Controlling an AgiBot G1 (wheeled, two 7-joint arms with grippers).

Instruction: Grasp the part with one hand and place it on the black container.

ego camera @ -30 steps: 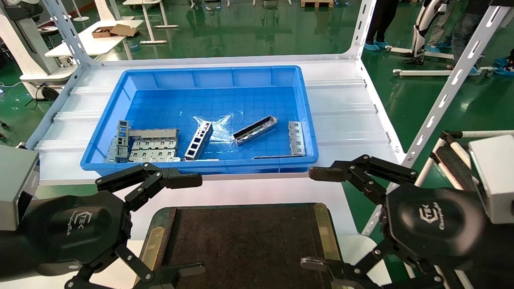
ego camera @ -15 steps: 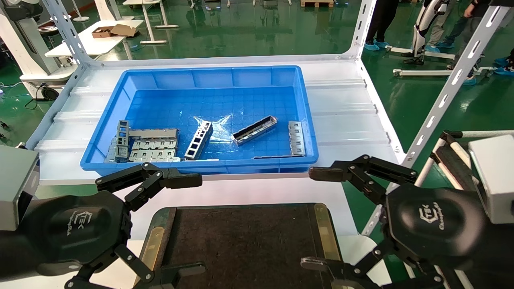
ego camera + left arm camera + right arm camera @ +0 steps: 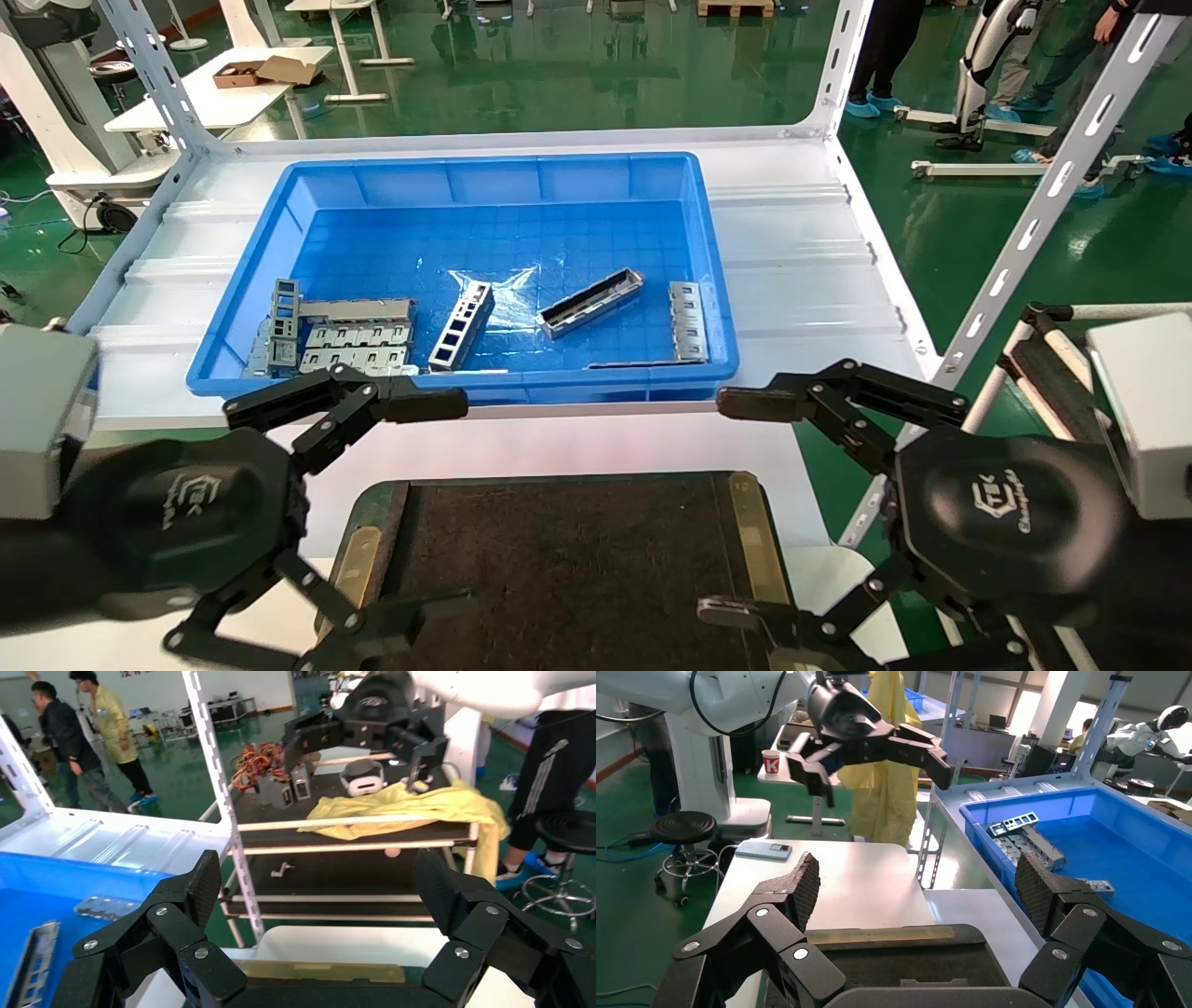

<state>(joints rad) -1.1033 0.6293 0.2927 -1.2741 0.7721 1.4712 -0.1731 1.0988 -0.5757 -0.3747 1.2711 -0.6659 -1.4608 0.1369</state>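
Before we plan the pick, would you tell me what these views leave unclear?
- Black container: its near part is cut off by the head view's bottom edge.
- Stacked strips in the blue bin: overlapping, so their number is unclear.
- Part: too small for cutout detail; partly hidden in both wrist views.
- Left end effector: blurred in the head view.
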